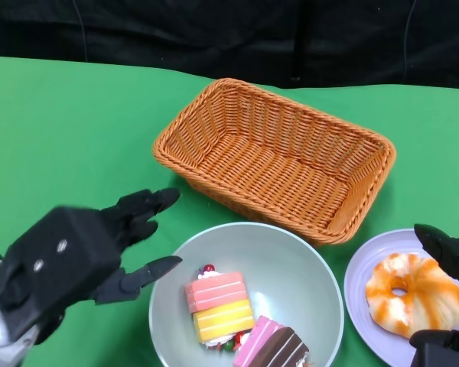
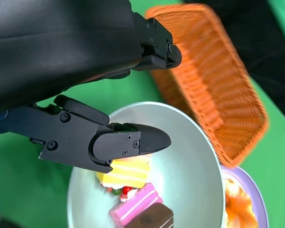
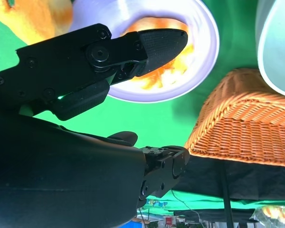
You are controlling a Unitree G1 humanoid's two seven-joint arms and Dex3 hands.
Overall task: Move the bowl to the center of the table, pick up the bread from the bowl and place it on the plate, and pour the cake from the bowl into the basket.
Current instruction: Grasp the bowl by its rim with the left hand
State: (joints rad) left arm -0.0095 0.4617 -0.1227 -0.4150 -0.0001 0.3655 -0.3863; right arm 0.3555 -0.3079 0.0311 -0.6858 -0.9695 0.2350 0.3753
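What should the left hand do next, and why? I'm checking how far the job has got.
Probably close the left hand on the near rim of the bowl. The bread already lies on the plate, four cake pieces are in the bowl, and the basket behind it holds nothing. The hand is open beside the rim, touching nothing, so gripping comes before pouring.

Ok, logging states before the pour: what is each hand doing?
Left hand: open, holding nothing, beside the bowl.
Right hand: open, over the plate.
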